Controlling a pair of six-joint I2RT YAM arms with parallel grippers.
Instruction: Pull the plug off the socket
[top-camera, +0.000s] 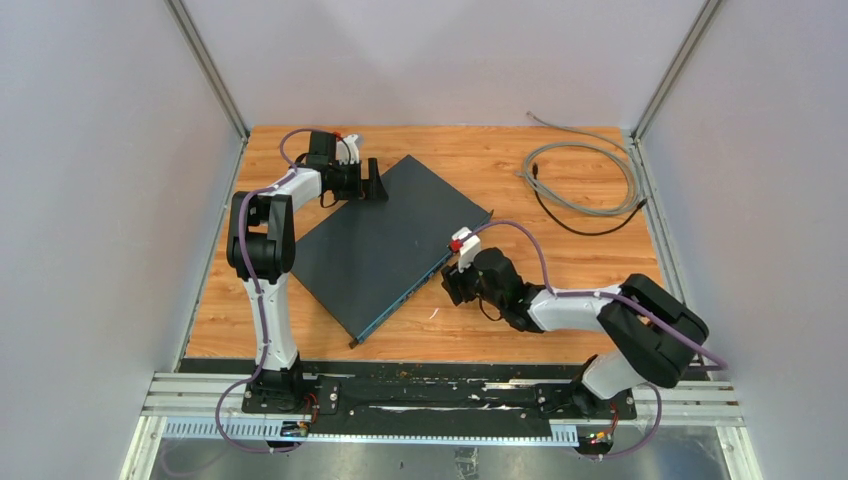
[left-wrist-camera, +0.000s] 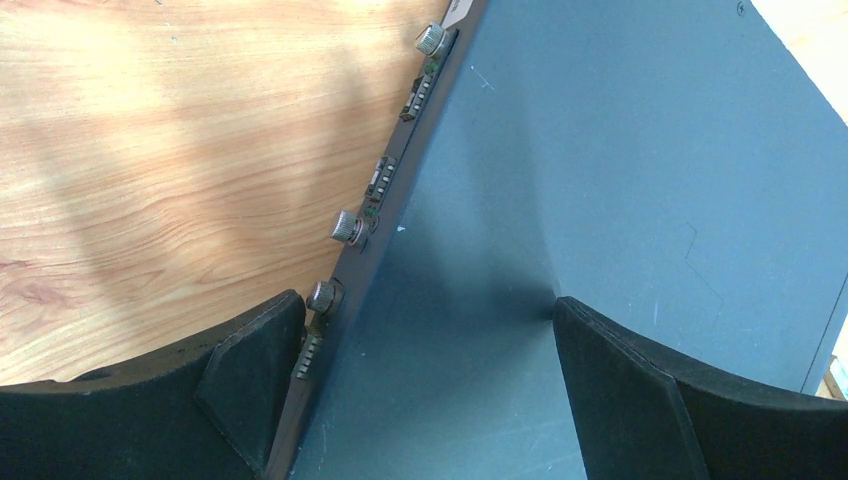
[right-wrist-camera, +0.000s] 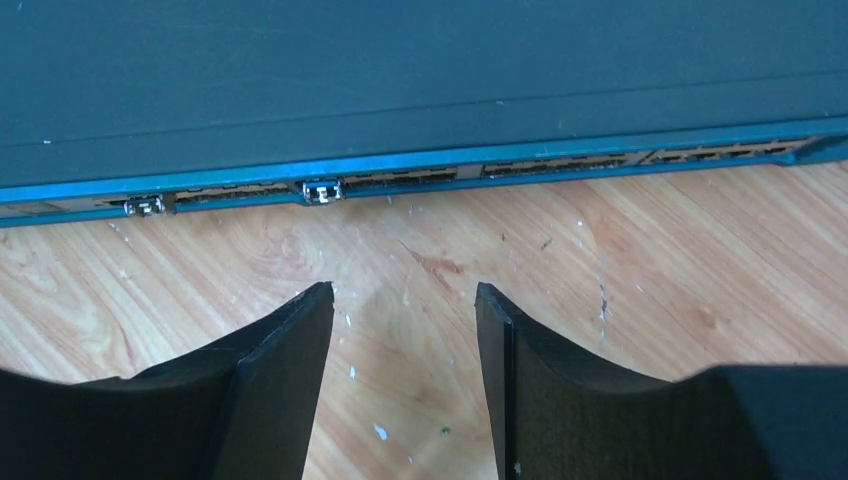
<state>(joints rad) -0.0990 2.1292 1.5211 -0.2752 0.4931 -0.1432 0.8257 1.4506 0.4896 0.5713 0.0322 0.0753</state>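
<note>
The plug (right-wrist-camera: 322, 190) is a small silvery metal stub, squarish, seated in a socket of the long row of sockets (right-wrist-camera: 560, 165) along the blue front strip of a flat box (top-camera: 385, 240). A second stub like it (right-wrist-camera: 145, 206) sits further along the same row. No cord can be seen running from either.

The box is a thin, dark, matt slab lying slantwise on the left half of the worktop (top-camera: 600, 270). Its socket side faces the near right corner. The worktop is pale, grained wood flecked with white specks.

The right fingers (right-wrist-camera: 300, 340), black and wedge-shaped, stand moderately apart with nothing between them. They are low over the wood just short of the socket row, the plug roughly in line with one of them.

The left fingers (left-wrist-camera: 250, 350) are spread wide astride the box's edge nearest the far left of the worktop, beside knurled metal screws (left-wrist-camera: 345, 227).

Towards the far right corner lie a looped grey cable (top-camera: 580, 180) and a black cable (top-camera: 570, 222).
</note>
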